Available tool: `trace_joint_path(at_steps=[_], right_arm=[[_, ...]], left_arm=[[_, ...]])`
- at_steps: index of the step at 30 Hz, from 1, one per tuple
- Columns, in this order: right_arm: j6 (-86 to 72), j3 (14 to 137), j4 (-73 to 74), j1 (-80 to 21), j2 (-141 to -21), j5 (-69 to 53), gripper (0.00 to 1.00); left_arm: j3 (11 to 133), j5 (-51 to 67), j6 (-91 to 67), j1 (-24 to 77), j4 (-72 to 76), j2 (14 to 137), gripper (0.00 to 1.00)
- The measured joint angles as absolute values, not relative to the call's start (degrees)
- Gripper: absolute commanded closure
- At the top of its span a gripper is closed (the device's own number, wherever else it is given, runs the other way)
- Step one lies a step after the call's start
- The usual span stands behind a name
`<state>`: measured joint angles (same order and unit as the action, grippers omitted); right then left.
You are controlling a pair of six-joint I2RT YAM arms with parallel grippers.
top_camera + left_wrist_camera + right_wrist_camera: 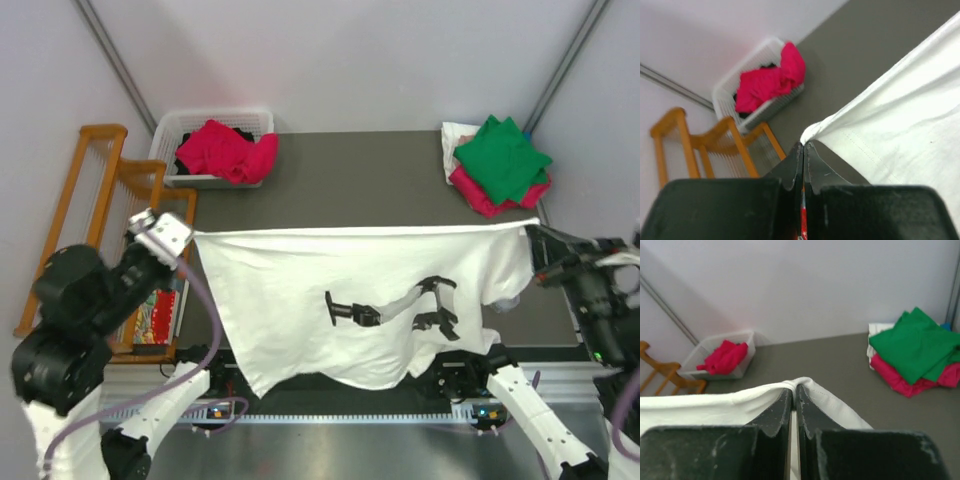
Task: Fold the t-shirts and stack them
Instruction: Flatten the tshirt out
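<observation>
**White t-shirt (370, 290) held taut at both top corners**

It spans the table (380, 175) centre toward 6 o'clock. Left gripper (804, 146) clenches its 9 o'clock corner, right gripper (794, 387) its 3 o'clock corner. Green t-shirt (500, 155) tops a crimson-pink t-shirt (478, 195) at 2 o'clock.

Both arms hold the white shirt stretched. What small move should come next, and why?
Probably lower the white t-shirt flat onto the table: left gripper and right gripper pinch its far edge taut, yet its near part hangs between the arm bases.
</observation>
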<state>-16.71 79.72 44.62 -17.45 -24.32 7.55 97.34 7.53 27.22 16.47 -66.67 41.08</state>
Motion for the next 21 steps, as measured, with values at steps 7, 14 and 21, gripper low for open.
trace_joint_path(at_steps=[7, 14, 21], right_arm=[[-16.84, 68.34, 37.98, -17.45, -36.16, 10.94, 1.00], [-17.12, 63.66, 28.29, -17.43, -54.30, 12.56, 1.00], [-17.12, 63.42, 19.70, -17.17, -70.37, 13.28, 1.00]], left_arm=[[79.90, 4.40, 28.95, 16.14, -61.34, 47.77, 1.00], [71.40, 0.93, 31.77, 15.99, -47.64, 61.52, 1.00], [70.28, -1.91, 34.11, 15.05, -35.86, 80.23, 1.00]])
